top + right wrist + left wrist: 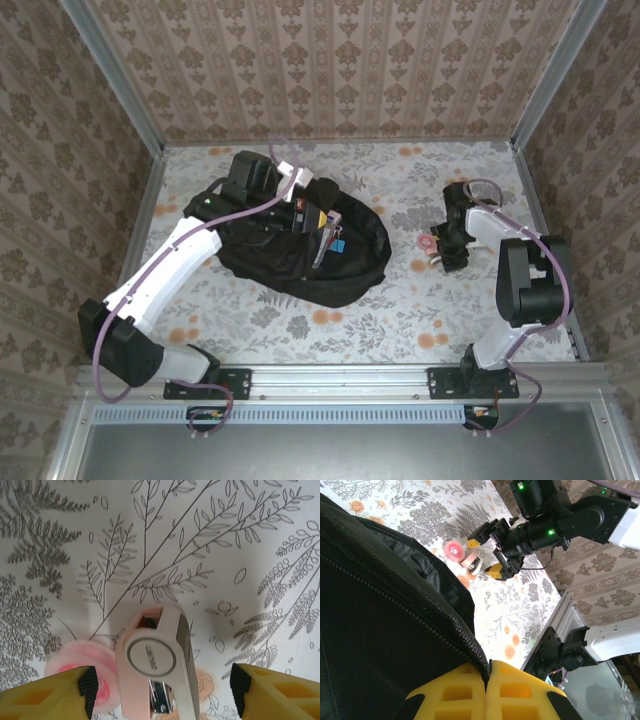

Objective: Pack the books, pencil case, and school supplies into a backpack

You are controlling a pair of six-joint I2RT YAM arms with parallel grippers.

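Note:
The black backpack (300, 255) lies left of centre on the flowered table, its mouth open. A few coloured things (325, 225) show inside; I cannot tell books or a pencil case among them. My left gripper (302, 200) is over its far rim, and its yellow fingers (488, 667) are shut on the zip edge of the backpack (380, 630). My right gripper (160, 690) stands open on the table with a pink and white stapler (155, 665) between its fingers, apart from both. A pink tape roll (75, 672) lies beside the stapler by the left finger.
The metal frame rail (350, 380) runs along the near edge and papered walls close the other sides. The stapler (472, 562), the tape roll (454, 549) and the right gripper (437, 252) sit right of the backpack with a strip of bare table (400, 270) between.

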